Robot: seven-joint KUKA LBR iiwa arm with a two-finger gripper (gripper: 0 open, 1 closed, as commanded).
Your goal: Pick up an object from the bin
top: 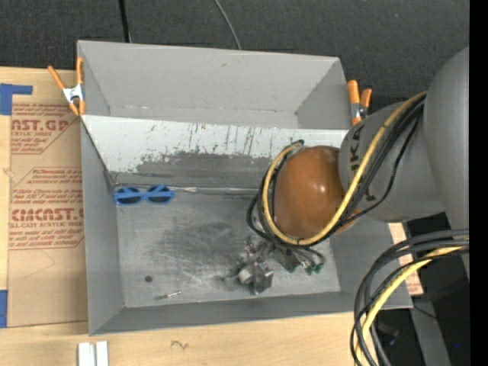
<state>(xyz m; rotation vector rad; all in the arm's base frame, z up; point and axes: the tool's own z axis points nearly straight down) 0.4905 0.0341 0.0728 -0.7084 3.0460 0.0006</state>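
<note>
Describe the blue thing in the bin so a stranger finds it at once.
Start at the grey metal bin; go to the left end of its floor, below the back wall. There lies the blue thing: two rounded loops side by side, the bin's only blue piece.

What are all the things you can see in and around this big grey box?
Grey metal bin: one, grey, middle of the view, floor scuffed.
Blue plastic thing shaped like two joined ovals: one, blue, bin floor at far left, against the back wall.
Small dark speck: one, dark, floor near the front left.
Thin pale sliver: one, light grey, by the front wall; too small to identify.
Robot arm: one, grey, yellow and black cables, entering from the right.
Round orange-brown cover: one, on the wrist.
Gripper: one, dark grey, low at the bin's front right.
</note>
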